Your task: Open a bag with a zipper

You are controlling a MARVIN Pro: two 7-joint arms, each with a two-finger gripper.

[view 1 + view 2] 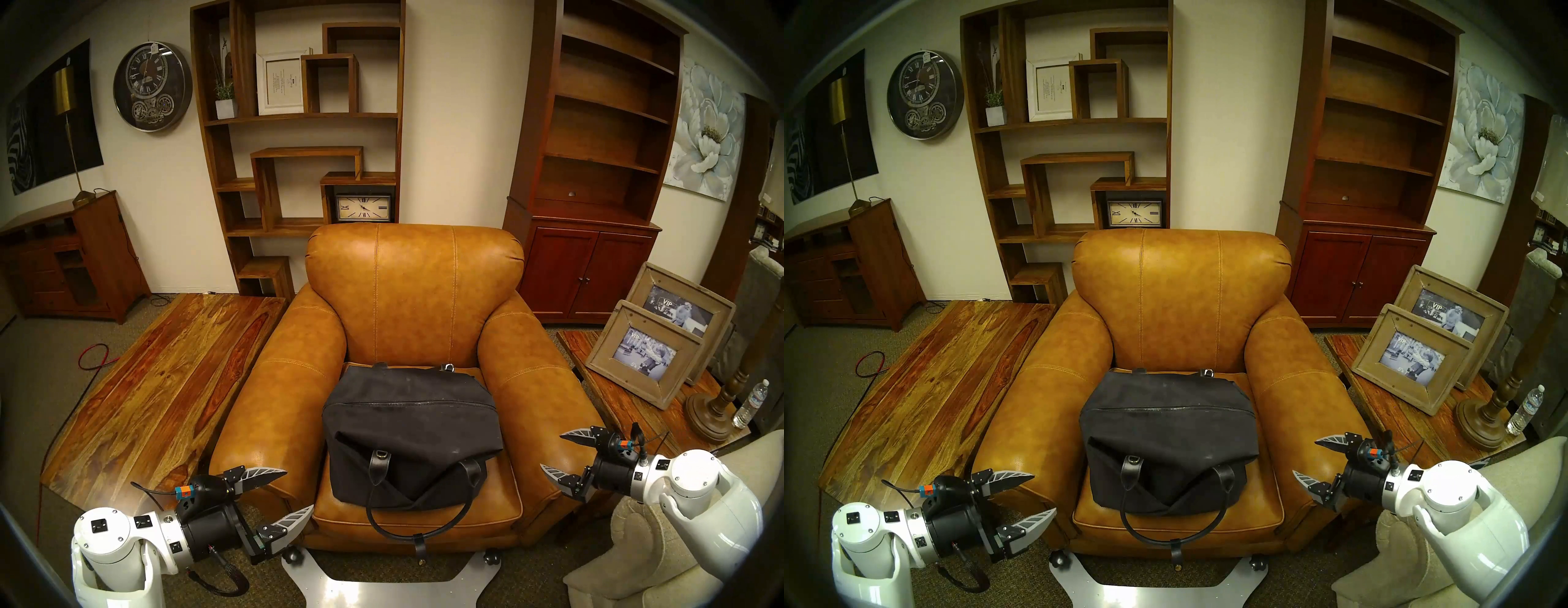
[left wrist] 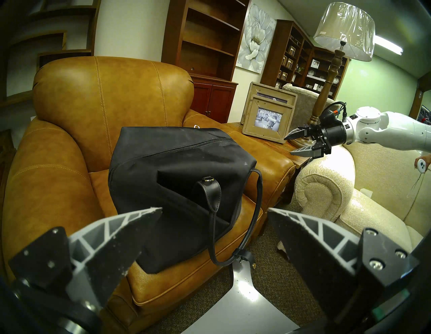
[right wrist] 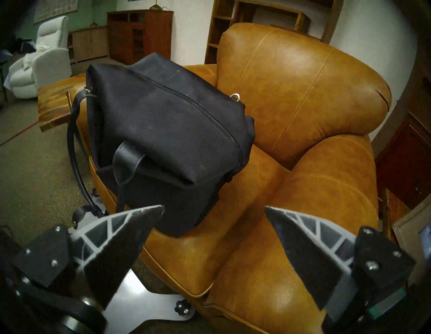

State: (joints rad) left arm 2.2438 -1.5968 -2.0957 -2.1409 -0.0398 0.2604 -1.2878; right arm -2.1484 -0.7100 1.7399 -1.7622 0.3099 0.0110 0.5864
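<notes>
The black canvas bag [image 1: 411, 429] sits on the seat of a tan leather armchair [image 1: 413, 288]. Its zipper [image 1: 409, 403] runs shut across the top, nearly the full width; it also shows in the left wrist view [image 2: 186, 148] and the right wrist view [image 3: 205, 112]. A black leather loop handle [image 1: 399, 526] hangs over the seat's front edge. My left gripper [image 1: 299, 488] is open and empty at the chair's front left corner, clear of the bag. My right gripper [image 1: 551, 450] is open and empty over the chair's right armrest, clear of the bag.
The armrests [image 1: 271, 407] flank the bag closely. A wooden side table [image 1: 628, 399] at the right holds two picture frames [image 1: 645, 356], a lamp base [image 1: 712, 407] and a water bottle [image 1: 751, 403]. A beige sofa [image 2: 338, 186] stands near my right arm. A low wooden table [image 1: 161, 382] lies left.
</notes>
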